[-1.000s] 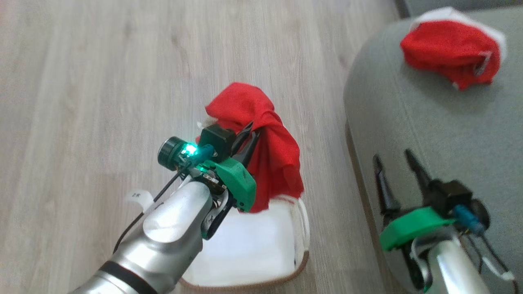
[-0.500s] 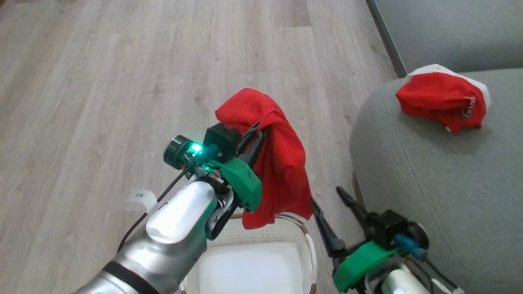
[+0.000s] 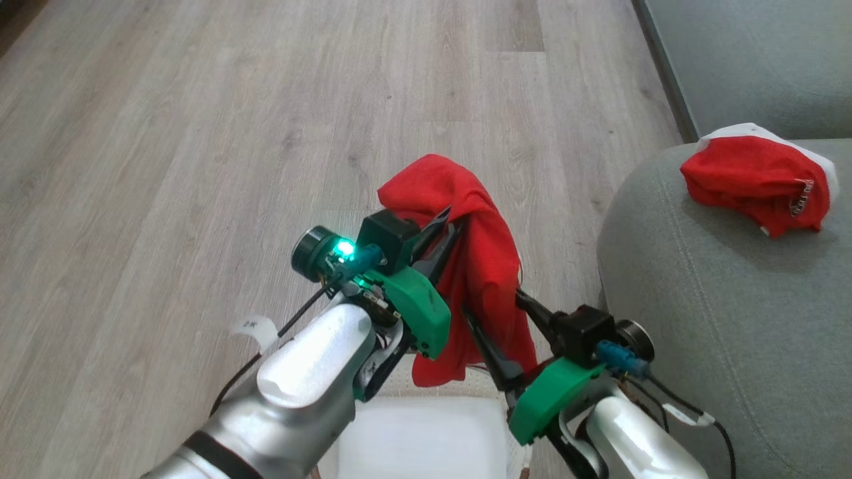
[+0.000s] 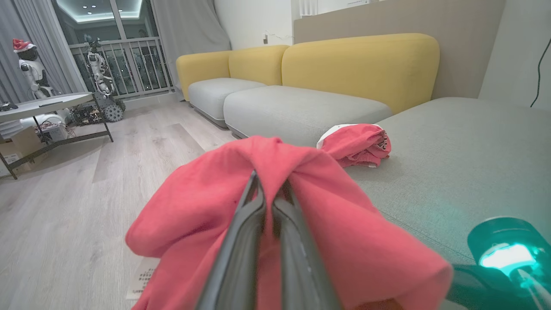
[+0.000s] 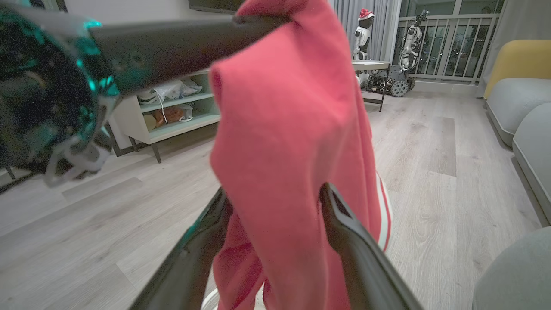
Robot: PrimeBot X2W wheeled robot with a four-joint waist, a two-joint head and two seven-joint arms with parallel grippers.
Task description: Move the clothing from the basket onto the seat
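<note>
Red white-striped sports garment hangs pinched in the left gripper, just above the white perforated plastic basket. The right gripper straddles its lower folds, jaws spread. Right of both, a crumpled red garment already lies on the grey-green fabric seat, so the task looks half done.

Place: a living room in a home.
Sofa: a long sofa with yellow backs, and a big grey seat close by.
Floor: pale wood floor.
Window: tall glass doors with a rail outside and grey curtains beside them.
Other things: a table, a white shelf with stuff on it, and two small robots by the glass.
</note>
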